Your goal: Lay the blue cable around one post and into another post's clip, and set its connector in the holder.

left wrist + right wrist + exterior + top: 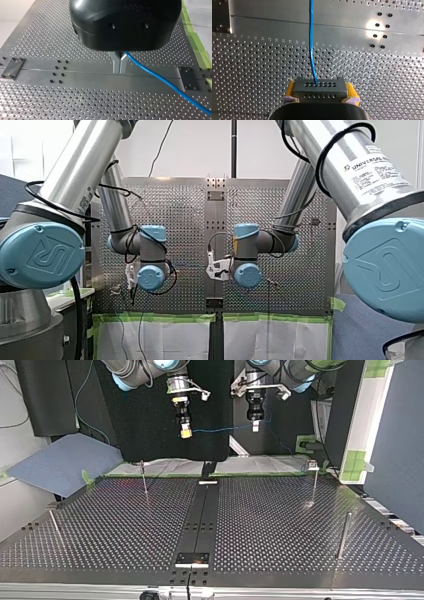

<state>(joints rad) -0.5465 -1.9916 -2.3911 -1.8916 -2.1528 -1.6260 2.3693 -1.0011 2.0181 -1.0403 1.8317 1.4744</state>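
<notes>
My right gripper [320, 92] clamps the rigid grey connector block [319, 86]; my left gripper [120, 63] pinches the thin, seemingly limp blue cable [160, 77].

White wall [200, 145] up behind the perforated worktop [125, 525], green tape [155, 317] running along its edge. From above, black panels back the grippers, and a blue-grey sheet [60, 462] lies at the top view's left.
</notes>
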